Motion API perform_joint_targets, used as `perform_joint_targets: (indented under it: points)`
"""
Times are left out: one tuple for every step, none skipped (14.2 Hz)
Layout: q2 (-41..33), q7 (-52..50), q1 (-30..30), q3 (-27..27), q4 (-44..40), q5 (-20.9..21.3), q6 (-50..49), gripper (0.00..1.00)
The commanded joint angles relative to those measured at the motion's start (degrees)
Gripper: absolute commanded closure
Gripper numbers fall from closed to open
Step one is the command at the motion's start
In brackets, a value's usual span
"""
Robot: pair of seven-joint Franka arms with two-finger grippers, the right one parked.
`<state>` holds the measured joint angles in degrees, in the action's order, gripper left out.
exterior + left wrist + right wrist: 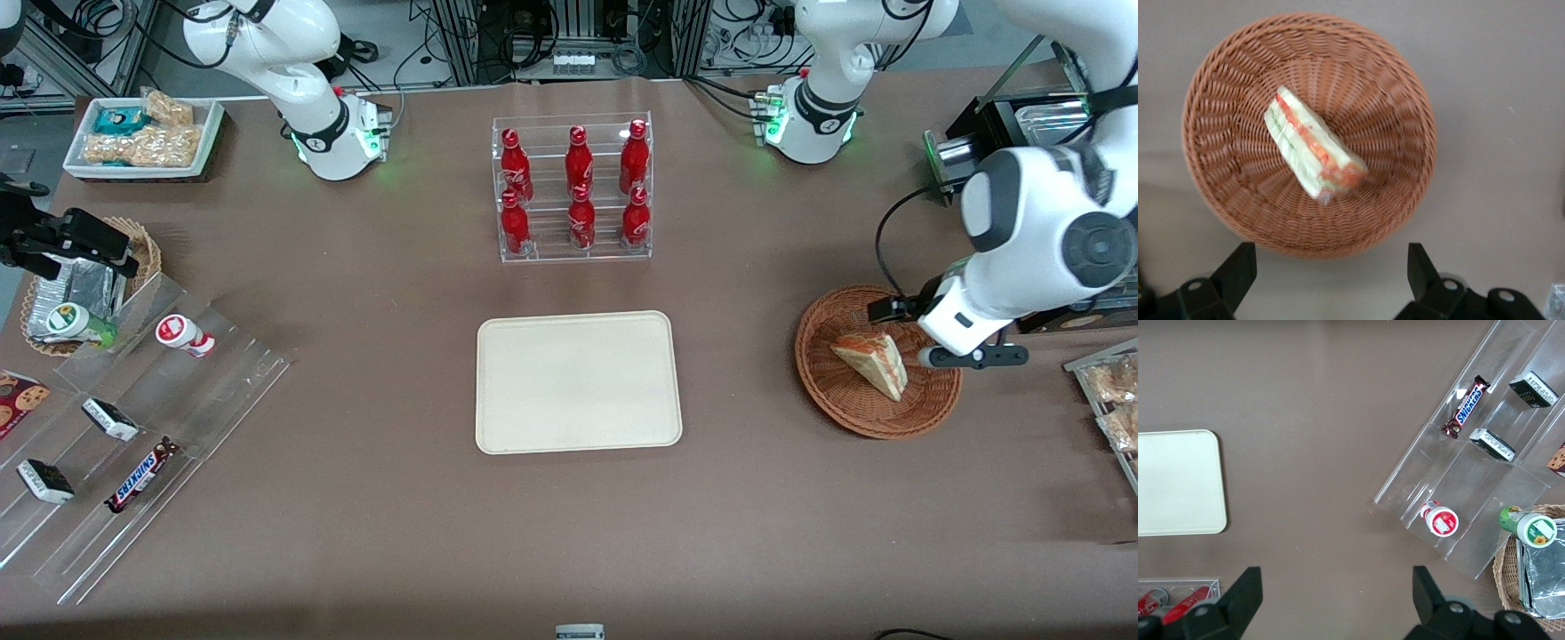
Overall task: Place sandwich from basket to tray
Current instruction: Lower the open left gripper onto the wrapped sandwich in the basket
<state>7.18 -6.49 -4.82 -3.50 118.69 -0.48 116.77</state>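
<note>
The pincer (1331, 273) hangs above the table (356, 498), spread wide and holding nothing — its two black fingers (1238, 270) stand well apart, clear of the wicker below and touching no object. Under it sits the basket (845, 404), round and reddish-brown, toward the working arm's end of the table. The sandwich (873, 363) lies in the basket's middle on its side, a wrapped white wedge with red-orange and pale green layers showing along one edge. Nearest the front camera at the parked arm's end, a stepped clear acrylic rack (133, 462) carries a Snickers bar (140, 475), two small dark wrapped bars and a red-capped little bottle (184, 336). The tray (578, 382) lies flat at mid-table, cream-beige and bare, well apart from the basket. Beside the acrylic rack, a smaller foil-lined basket (80, 284) holds a green-capped bottle. Farther from the front camera than the tray, a clear display stand (573, 188) holds six red cola bottles in two rows. Farthest off, a white tray of packaged snacks (142, 138) sits at the table's corner — past it, cables and metal racks fill the room.
</note>
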Motion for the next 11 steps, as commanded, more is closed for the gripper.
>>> perform_joint_targets:
  points:
    - [1.3, -13.3, 0.0, 0.1, 2.6, 1.7, 5.9, 0.00]
    - [1.8, -18.2, 0.0, 0.1, 2.5, 2.4, 6.4, 0.00]
    - [2.0, -22.1, 0.0, 0.1, 2.7, 2.4, 7.6, 0.00]
    - [2.4, -26.5, 0.0, 0.1, 2.8, 2.4, 8.9, 0.00]
    - [3.0, -31.1, 0.0, 0.1, 3.0, 2.5, 10.1, 0.00]
    - [3.6, -35.3, 0.0, 0.1, 3.0, 2.5, 11.2, 0.00]
    - [4.3, -39.7, 0.0, 0.1, 3.0, 2.5, 12.2, 0.00]
    - [5.1, -42.9, 0.0, 0.1, 3.0, 2.5, 13.0, 0.00]
    - [6.0, -44.1, 0.0, 0.0, 3.0, 2.5, 13.6, 0.00]
    - [7.1, -44.6, 0.1, -0.5, 2.8, 2.4, 13.6, 0.00]
    - [8.2, -44.8, 0.1, -1.6, 2.7, 2.4, 13.6, 0.00]
